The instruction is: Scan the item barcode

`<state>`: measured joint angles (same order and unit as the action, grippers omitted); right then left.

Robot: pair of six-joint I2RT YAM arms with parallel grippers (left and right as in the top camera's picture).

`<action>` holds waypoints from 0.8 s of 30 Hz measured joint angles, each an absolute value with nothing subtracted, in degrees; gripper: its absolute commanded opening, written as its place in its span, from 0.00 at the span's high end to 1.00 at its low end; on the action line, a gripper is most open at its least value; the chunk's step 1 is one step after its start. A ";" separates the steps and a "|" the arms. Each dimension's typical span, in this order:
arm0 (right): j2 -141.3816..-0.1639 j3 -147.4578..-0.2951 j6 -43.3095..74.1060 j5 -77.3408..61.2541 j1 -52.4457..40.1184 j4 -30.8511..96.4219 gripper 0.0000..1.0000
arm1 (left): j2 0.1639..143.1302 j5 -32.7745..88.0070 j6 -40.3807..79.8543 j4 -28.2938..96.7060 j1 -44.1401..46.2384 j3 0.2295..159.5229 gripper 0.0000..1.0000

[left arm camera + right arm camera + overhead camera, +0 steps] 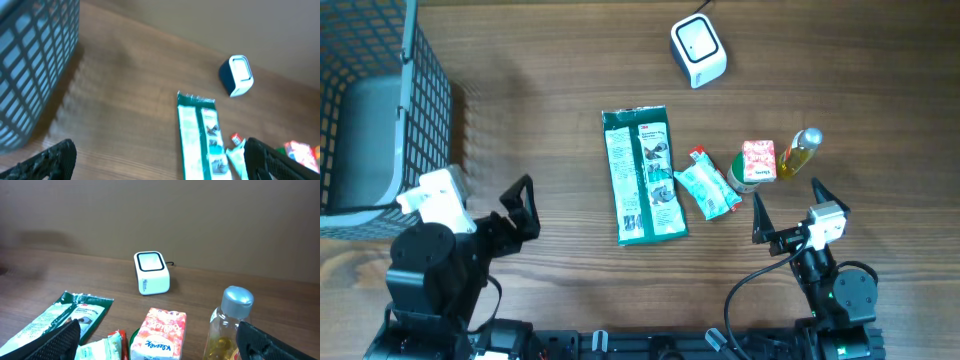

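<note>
The white and blue barcode scanner stands at the table's far side. Items lie mid-table: a long green package, a small green-white pouch, a pink tissue pack and a bottle of yellow liquid. My left gripper hangs open and empty, left of the green package. Just in front of the tissue pack and bottle, my right gripper is open with nothing held.
A blue-grey wire basket fills the far left corner. A green round lid shows beside the tissue pack. The scanner's cable runs off the far edge.
</note>
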<state>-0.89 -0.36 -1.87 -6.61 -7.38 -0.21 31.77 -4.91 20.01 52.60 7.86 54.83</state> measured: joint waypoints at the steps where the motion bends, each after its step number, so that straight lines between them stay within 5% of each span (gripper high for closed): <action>1: -0.89 -0.36 -1.87 -6.61 -7.38 -0.21 0.01 | 31.53 -4.91 20.03 54.15 7.86 54.81 0.00; 24: -0.89 -0.36 -1.87 -6.61 -7.38 -0.21 0.00 | 17.45 -4.86 20.03 56.97 7.86 38.79 0.00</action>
<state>-0.89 -0.36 -1.87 -6.61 -7.38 -0.21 17.45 -4.86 20.03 56.97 7.86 38.79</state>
